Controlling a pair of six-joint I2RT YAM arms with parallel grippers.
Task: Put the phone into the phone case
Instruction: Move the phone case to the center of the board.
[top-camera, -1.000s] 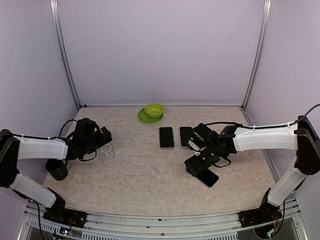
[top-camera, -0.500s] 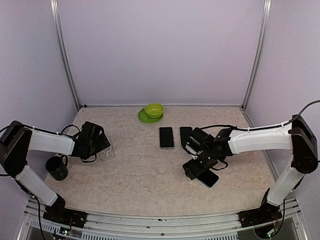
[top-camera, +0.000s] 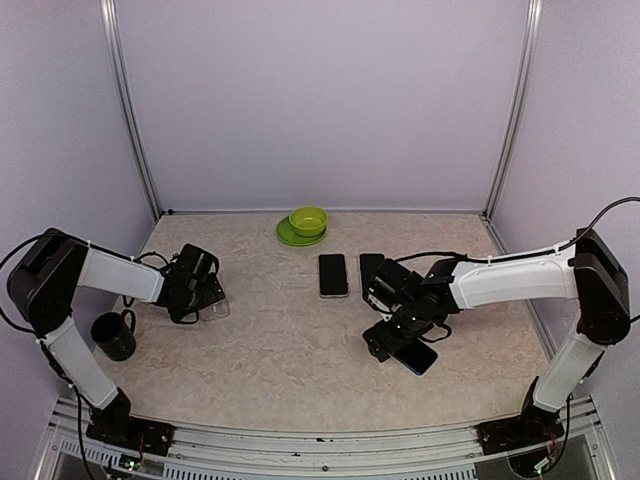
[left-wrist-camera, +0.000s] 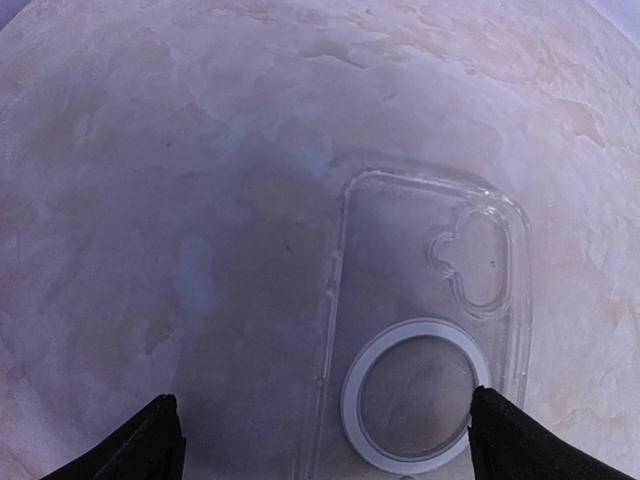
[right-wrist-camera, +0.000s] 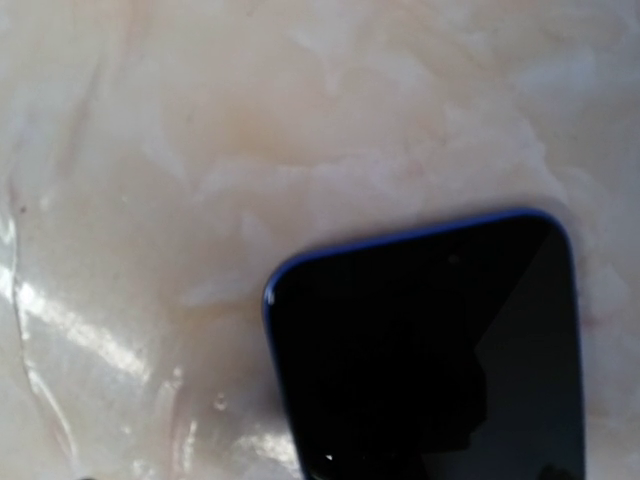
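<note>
Hovering left gripper jaws wide over clear phone case lower right of wrist view, bare table around, right gripper spread above blue-edged phone centre-right, two more phones just behind, green bowl top centre, mug left edge

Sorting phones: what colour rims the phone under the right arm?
Blue; the phone shows best in right wrist view.

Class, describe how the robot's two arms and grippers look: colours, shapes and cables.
The left arm and right arm have smooth white tubular shells with black joints, and thin black cables loop along each. The left gripper and right gripper are black and blocky, with dark fingers.
</note>
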